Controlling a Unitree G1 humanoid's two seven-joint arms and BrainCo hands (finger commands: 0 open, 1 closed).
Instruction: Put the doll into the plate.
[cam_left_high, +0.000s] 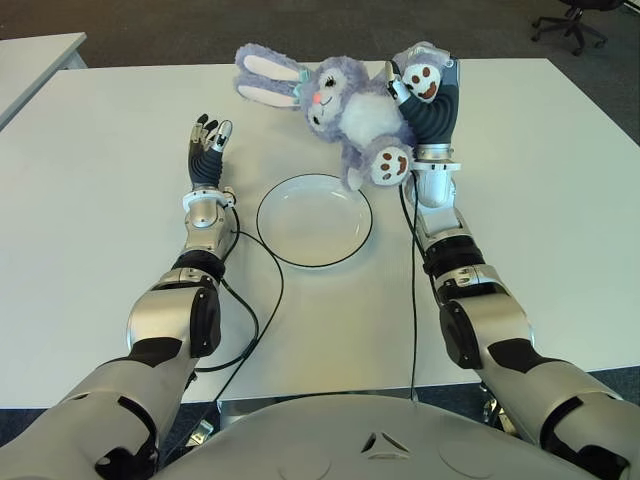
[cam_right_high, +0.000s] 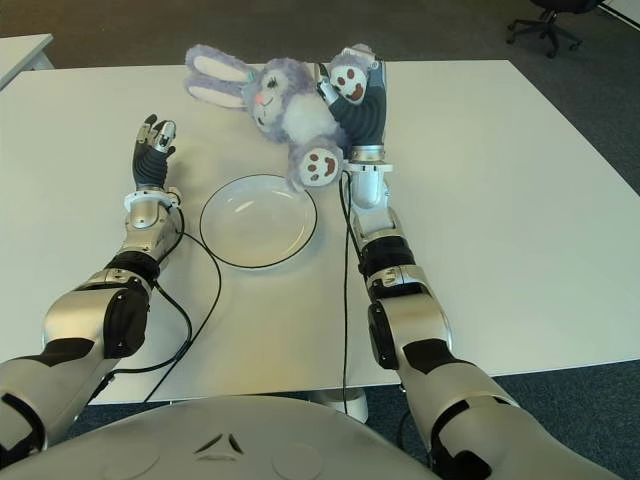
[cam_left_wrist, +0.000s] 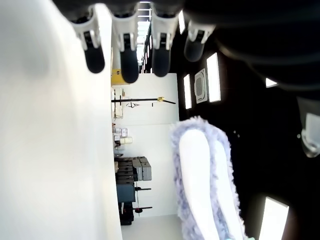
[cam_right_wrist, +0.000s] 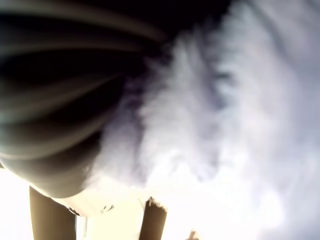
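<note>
Right hand (cam_left_high: 425, 90), upper right of centre in the eye views, is wrapped around the doll (cam_left_high: 345, 110) at one leg, by the foot; the doll sits just above the empty plate (cam_left_high: 314, 219) on the white bench (cam_left_high: 540, 180); left hand (cam_left_high: 207, 140), left of the plate, is relaxed open and holds nothing; the doll looks soft, light and squashy, so the plump body seems the surest hold; no readable writing shows.

I'm seeing the purple-and-white bunny doll (cam_left_high: 350, 115) lying tilted in my right hand (cam_left_high: 425, 95), just beyond the white, black-rimmed plate (cam_left_high: 314, 220).
</note>
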